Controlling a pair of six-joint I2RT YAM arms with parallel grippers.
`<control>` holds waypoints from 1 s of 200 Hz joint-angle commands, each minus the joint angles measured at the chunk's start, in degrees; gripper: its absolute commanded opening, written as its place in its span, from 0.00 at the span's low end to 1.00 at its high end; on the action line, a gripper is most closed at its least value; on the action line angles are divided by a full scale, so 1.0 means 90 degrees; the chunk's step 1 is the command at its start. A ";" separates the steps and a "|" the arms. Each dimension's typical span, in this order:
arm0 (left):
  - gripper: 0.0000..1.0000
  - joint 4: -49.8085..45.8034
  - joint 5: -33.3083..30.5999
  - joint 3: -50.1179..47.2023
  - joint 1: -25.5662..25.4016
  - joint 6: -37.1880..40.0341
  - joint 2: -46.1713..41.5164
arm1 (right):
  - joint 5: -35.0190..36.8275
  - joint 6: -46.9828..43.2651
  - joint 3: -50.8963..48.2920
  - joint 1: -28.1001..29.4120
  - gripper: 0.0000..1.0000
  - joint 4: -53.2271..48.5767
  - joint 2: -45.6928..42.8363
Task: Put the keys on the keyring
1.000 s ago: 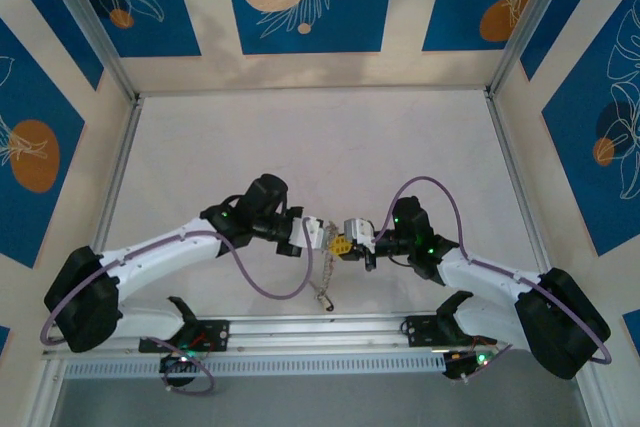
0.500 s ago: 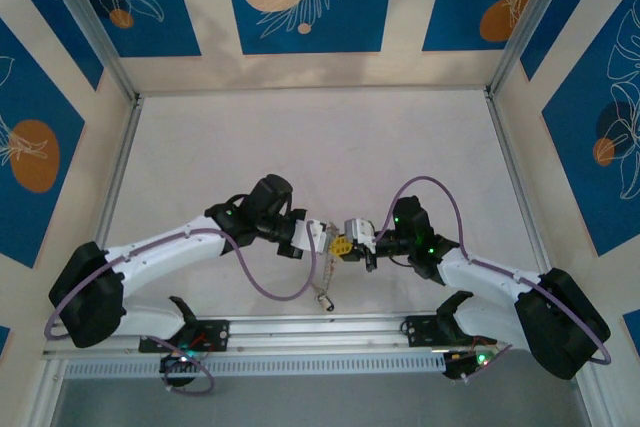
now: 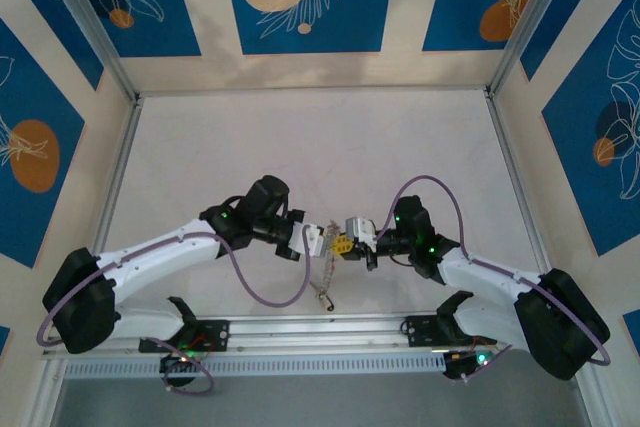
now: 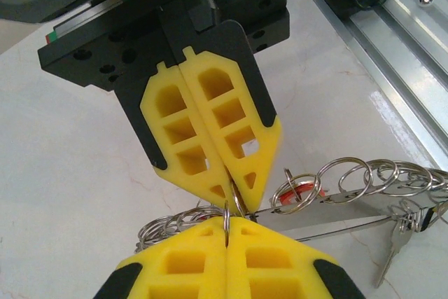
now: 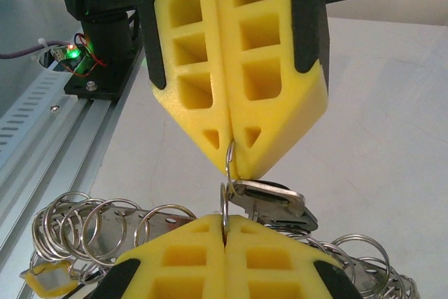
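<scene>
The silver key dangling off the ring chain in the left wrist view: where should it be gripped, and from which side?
Likely grip the key by its flat head, across its faces, with the end effector coming from the bare-table side below it in that view. The blade is narrow, and the chain of rings crowds it from above.

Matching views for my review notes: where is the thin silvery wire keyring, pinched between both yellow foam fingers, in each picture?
Top external: thin silvery wire keyring centre, between the arm tips.
Left wrist: keyring bottom centre, edge-on where the fingers meet.
Right wrist: keyring lower centre, edge-on between the fingers.
Shared landmark: dangling chain of small silvery rings.
</scene>
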 commanded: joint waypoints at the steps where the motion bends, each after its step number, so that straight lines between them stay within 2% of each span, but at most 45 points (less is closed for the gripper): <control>1: 0.00 -0.0233 0.0120 -0.0065 -0.0142 0.0289 -0.0045 | -0.0222 0.0102 0.0160 -0.0044 0.00 0.0227 -0.0073; 67: 0.00 -0.0535 -0.0203 0.0051 -0.0319 0.0580 0.0102 | -0.0280 0.0175 0.0156 -0.0137 0.00 0.0283 -0.0094; 200: 0.00 -0.0438 -0.0595 -0.0202 -0.0569 0.1091 -0.0007 | -0.0349 0.0460 0.0078 -0.0382 0.00 0.0499 -0.0133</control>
